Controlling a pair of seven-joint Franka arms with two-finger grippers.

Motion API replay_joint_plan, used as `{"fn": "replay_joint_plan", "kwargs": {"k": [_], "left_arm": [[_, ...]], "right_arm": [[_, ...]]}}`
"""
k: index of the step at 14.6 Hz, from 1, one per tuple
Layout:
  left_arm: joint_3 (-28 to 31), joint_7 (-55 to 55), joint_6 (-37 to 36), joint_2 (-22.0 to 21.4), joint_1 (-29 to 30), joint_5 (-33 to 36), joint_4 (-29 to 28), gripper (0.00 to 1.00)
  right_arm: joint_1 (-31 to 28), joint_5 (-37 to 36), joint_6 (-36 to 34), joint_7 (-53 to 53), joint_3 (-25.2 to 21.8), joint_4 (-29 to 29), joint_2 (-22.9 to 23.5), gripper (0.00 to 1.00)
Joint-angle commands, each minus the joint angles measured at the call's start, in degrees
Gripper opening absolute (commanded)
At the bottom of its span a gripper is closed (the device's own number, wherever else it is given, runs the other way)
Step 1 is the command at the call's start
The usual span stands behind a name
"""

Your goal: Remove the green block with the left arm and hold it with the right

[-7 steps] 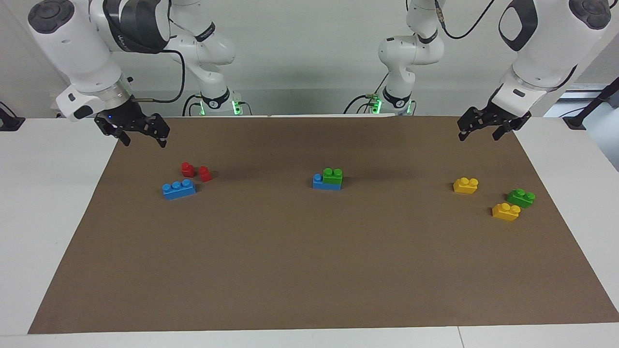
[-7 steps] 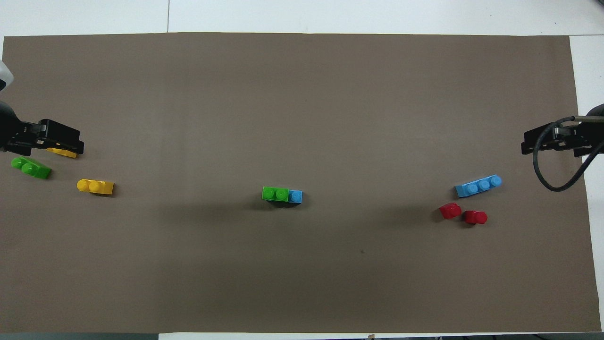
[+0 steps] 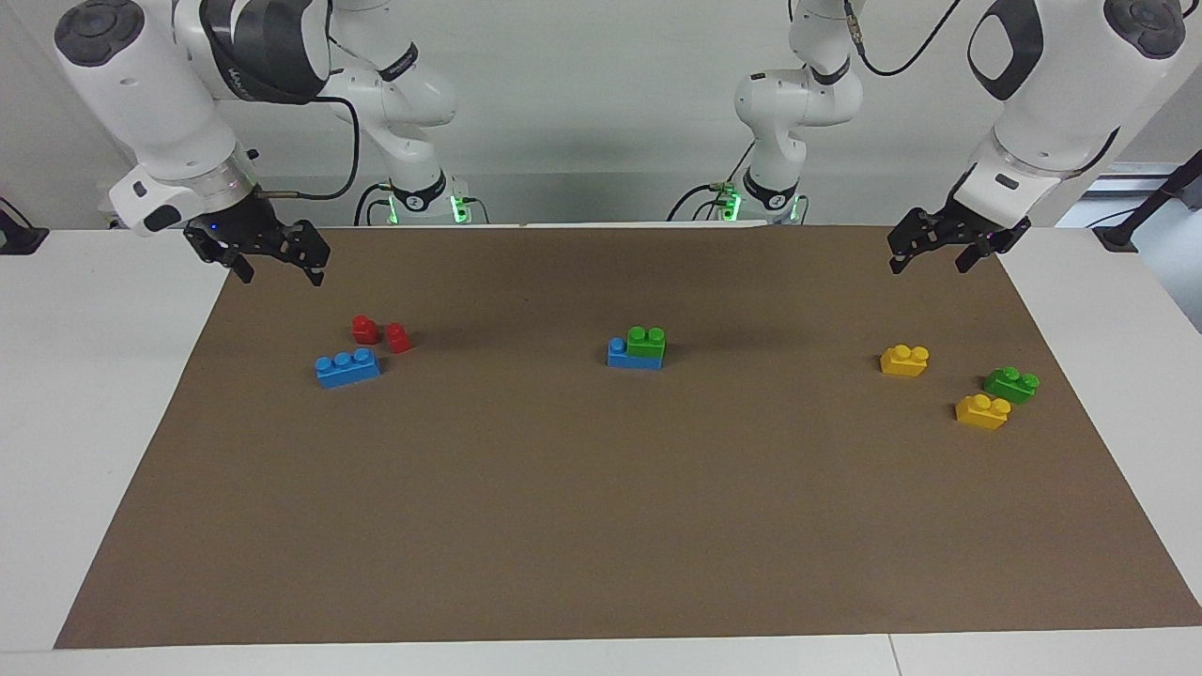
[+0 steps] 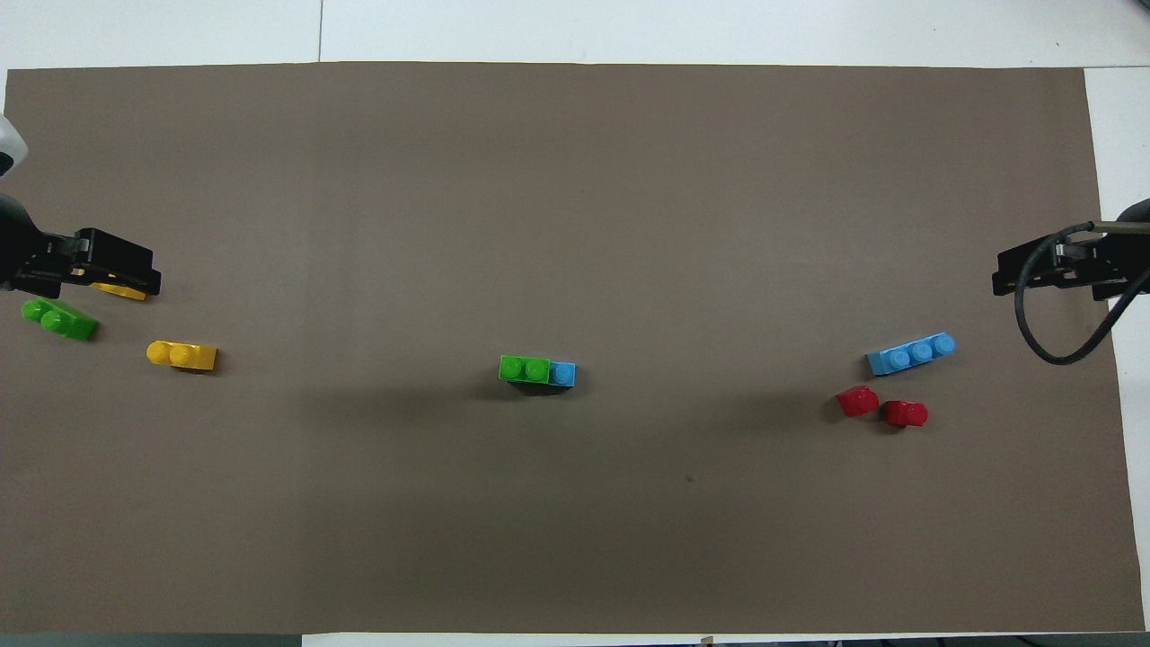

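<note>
A green block (image 3: 646, 341) with two studs sits on top of a blue brick (image 3: 618, 355) in the middle of the brown mat; the pair also shows in the overhead view, green block (image 4: 524, 368) on blue brick (image 4: 563, 374). A second green block (image 3: 1011, 384) lies loose at the left arm's end (image 4: 59, 320). My left gripper (image 3: 930, 260) is open and empty, raised over the mat's edge at its own end (image 4: 135, 274). My right gripper (image 3: 282, 269) is open and empty, raised over the mat's edge at the right arm's end (image 4: 1006, 274).
Two yellow bricks (image 3: 904, 360) (image 3: 982, 411) lie beside the loose green block. Two small red blocks (image 3: 365, 329) (image 3: 398, 337) and a blue three-stud brick (image 3: 347, 366) lie at the right arm's end. The brown mat (image 3: 601, 526) covers the white table.
</note>
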Motion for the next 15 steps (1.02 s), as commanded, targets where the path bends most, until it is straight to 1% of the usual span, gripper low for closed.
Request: {"fn": "replay_joint_plan", "kwargs": {"k": [1, 4, 6, 10, 12, 13, 14, 15], "left_arm": [[-0.11, 0.17, -0.06, -2.33, 0.49, 0.54, -2.72, 1.0], [-0.11, 0.17, -0.24, -2.41, 0.49, 0.54, -2.81, 1.0], [-0.2, 0.08, -0.24, -2.41, 0.49, 0.54, -2.89, 1.0], [-0.2, 0.08, 0.2, -3.11, -0.21, 0.54, -4.03, 1.0], [-0.29, -0.18, 0.46, -3.99, -0.38, 0.54, -5.79, 1.0], [-0.37, -0.97, 0.46, -4.08, -0.38, 0.46, -6.14, 1.0], [-0.46, -3.15, 0.55, -4.35, -0.38, 0.19, -6.5, 1.0], [-0.64, -5.87, 0.81, -4.52, -0.47, 0.02, -7.11, 1.0]], "right_arm": [[-1.1, -0.51, -0.83, -1.78, 0.69, 0.12, -0.12, 1.0], [-1.01, -0.51, -0.57, -1.69, 0.69, -0.06, -0.13, 1.0], [-0.66, -0.51, 0.31, 0.58, 0.69, -0.76, -0.3, 1.0], [3.02, -0.42, 1.28, 22.7, 0.95, -3.22, -1.0, 1.0], [3.99, 0.02, 3.9, 31.05, 1.04, -4.53, -0.92, 1.0], [4.26, 0.72, 4.87, 36.75, 1.21, -5.67, -1.0, 1.0], [4.87, 3.07, 5.14, 43.16, 1.3, -6.12, -0.92, 1.0], [6.44, 4.49, 6.19, 50.1, 1.22, -6.73, -0.65, 1.0]]}}
